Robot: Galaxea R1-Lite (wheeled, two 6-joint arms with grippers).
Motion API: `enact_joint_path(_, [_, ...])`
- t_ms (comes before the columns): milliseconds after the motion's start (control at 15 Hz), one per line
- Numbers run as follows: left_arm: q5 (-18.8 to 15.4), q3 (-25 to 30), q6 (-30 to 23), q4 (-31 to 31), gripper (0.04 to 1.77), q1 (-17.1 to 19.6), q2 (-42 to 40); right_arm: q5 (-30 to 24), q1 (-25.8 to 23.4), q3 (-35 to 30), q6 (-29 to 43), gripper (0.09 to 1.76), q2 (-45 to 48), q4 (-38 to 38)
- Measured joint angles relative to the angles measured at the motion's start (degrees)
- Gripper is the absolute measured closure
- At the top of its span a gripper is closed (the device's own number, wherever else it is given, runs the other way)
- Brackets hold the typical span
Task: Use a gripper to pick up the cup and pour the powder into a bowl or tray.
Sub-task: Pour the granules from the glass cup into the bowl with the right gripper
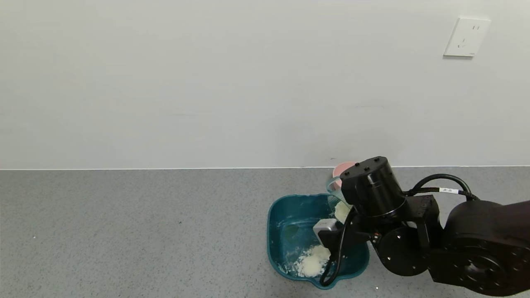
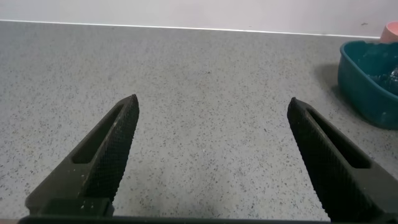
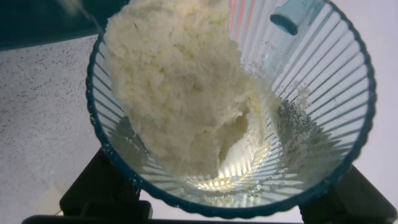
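Note:
My right gripper (image 1: 350, 215) is shut on the ribbed blue-green cup (image 1: 333, 193) and holds it tilted over the far right part of the dark teal tray (image 1: 274, 219). Cream powder (image 1: 342, 211) sits at the cup's mouth. A heap of powder (image 1: 311, 261) lies in the near part of the tray. In the right wrist view the cup (image 3: 311, 124) fills the frame between the black fingers (image 3: 99, 193), with a clump of powder (image 3: 180, 93) sliding toward its rim. My left gripper (image 2: 212, 106) is open and empty over bare table, out of the head view.
A pink bowl (image 1: 343, 167) stands just behind the cup by the wall, and shows in the left wrist view (image 2: 392, 31) beyond the tray (image 2: 367, 87). The grey speckled table (image 1: 124, 231) stretches left of the tray. A wall socket (image 1: 466, 36) is high on the right.

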State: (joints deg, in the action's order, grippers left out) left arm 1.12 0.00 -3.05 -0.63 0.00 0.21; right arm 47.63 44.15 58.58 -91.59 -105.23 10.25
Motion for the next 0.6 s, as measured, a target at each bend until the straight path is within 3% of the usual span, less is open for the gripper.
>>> enact_joint_path(600, [0.0,0.0,0.0,0.0,0.09,0.0,0.0,1.6,0.9,0.1,-0.2,0.51,-1.3,0.1])
